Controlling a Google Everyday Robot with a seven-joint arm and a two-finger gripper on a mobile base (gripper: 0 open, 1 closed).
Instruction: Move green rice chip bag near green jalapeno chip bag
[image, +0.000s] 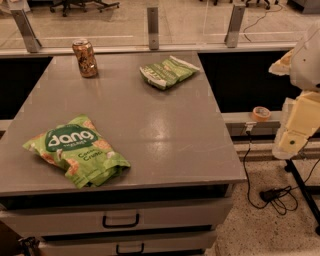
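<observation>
The green rice chip bag (76, 149) is puffy and light green with a dark oval and white "dang" lettering. It lies at the front left of the grey table (165, 125). The green jalapeno chip bag (167, 72) is flatter and darker green with white crimped ends, and lies at the back right of the table. My gripper (291, 141) shows as pale blocky parts at the right edge of the view, off the table's right side and well away from both bags. It holds nothing that I can see.
A brown soda can (85, 58) stands at the back left of the table. A glass railing with metal posts (153, 22) runs behind the table. A tape roll (260, 113) sits on a ledge at the right. Cables (272, 195) lie on the floor. Drawers (121, 220) are below the tabletop.
</observation>
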